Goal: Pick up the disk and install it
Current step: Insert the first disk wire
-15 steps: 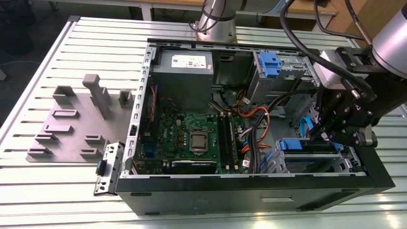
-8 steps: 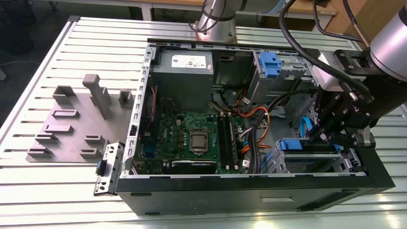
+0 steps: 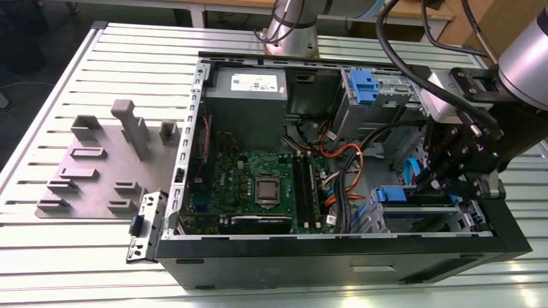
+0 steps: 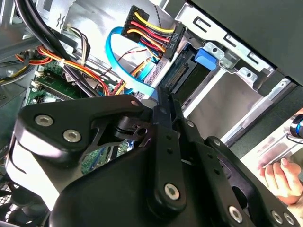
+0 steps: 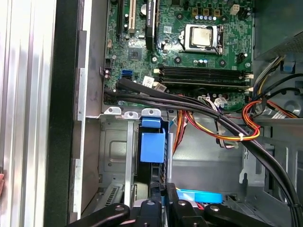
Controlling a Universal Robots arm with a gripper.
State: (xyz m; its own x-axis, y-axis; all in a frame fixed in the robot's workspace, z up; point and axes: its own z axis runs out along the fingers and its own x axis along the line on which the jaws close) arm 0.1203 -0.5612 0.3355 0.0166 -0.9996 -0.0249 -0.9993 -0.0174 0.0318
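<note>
Hanging inside the computer case (image 3: pixel 342 256), your tool (image 3: pixel 458 186) sits just above the disk (image 5: pixel 152 146) in its bay; grip state seems unclear.

The arm (image 3: pixel 522 61) reaches in from the exterior view's right, its pale grey wrist section high at that edge and bundled black cables looping over it toward the far side. Below the wrist hangs the black gripper (image 3: pixel 458 186), pointed downward on the exterior view's right, toward the near side of the scene. In the second wrist view the gripper's black linkage (image 4: pixel 142 156) is seen, its fingers drawn in close together. A person's hand (image 4: pixel 280 177) shows at the edge of the second wrist view, fingers curled.
</note>
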